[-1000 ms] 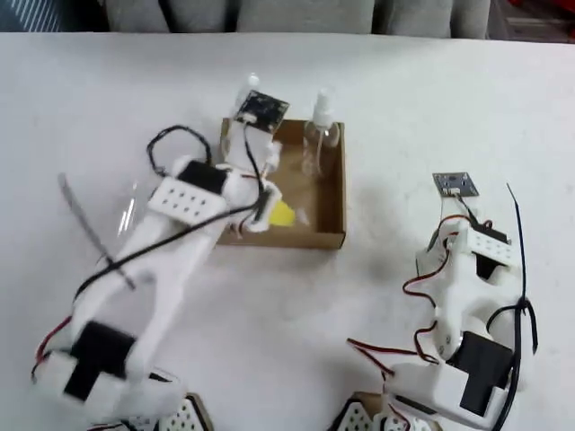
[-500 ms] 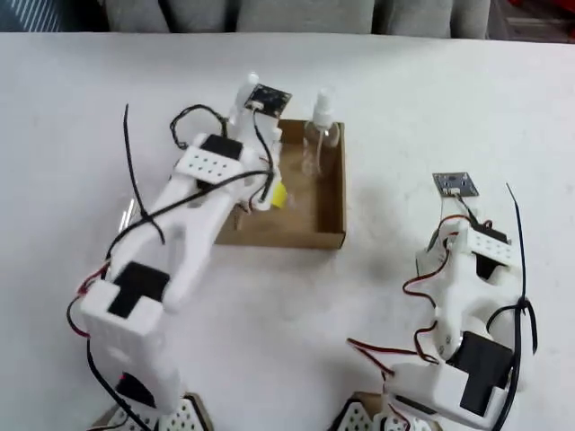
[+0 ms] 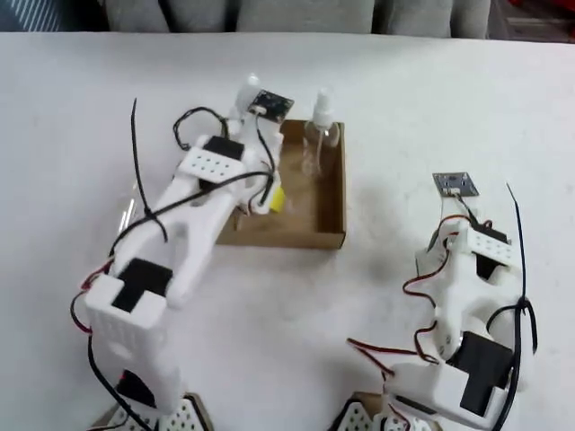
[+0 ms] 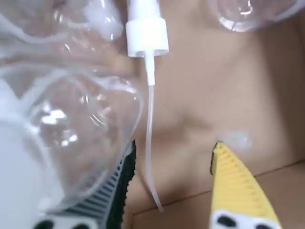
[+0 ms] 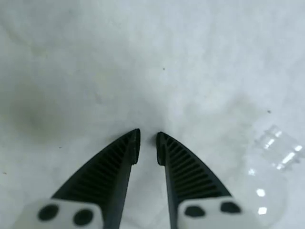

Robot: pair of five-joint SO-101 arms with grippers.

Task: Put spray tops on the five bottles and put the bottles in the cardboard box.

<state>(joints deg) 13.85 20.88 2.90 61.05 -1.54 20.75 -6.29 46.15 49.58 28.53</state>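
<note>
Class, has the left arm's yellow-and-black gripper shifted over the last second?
Yes: the left gripper has edged towards the far wall of the brown cardboard box.

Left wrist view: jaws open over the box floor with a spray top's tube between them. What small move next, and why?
Probably nudge the left gripper forward toward the white head of the spray top, then close. Its fingers stand open with only the thin tube between them, apparently loose on the cardboard box floor; the head looks a firmer grip.
</note>
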